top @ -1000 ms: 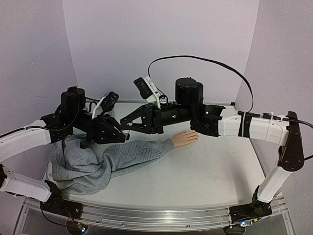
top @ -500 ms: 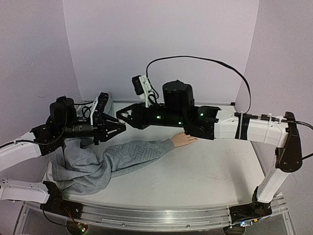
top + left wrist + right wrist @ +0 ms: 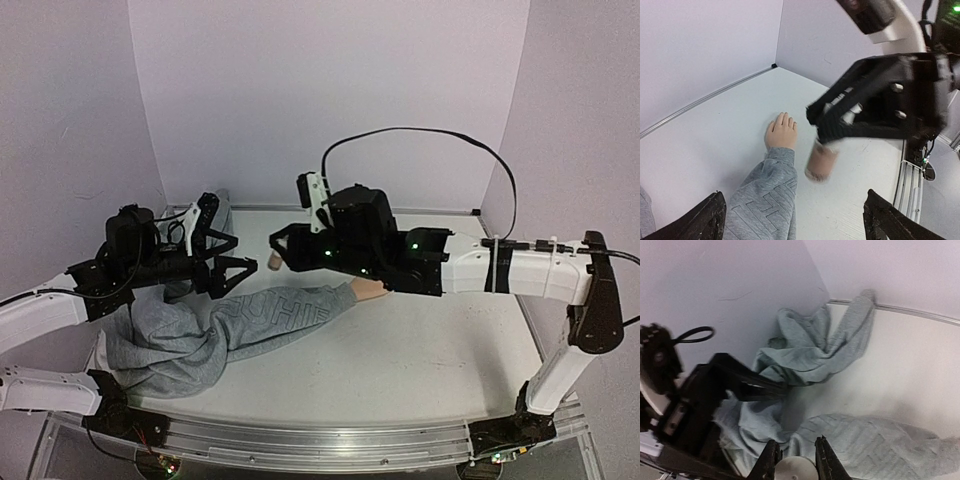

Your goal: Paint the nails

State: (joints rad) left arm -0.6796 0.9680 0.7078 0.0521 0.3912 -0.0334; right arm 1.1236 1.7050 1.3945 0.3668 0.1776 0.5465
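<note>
I take this for a robotics lab test booth, though nothing shows past its sides: plain lilac walls (image 3: 330,100) close round a bare white table (image 3: 420,350), an aluminium rail (image 3: 300,440) carries my arm bases (image 3: 510,432), and a black cable (image 3: 420,132) loops loose overhead.

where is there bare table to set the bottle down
Bare table on the near side of the sleeve and mannequin hand, out to the right arm's base. The left is crowded: bunched sweatshirt, with left gripper and right gripper above the sleeve.
</note>
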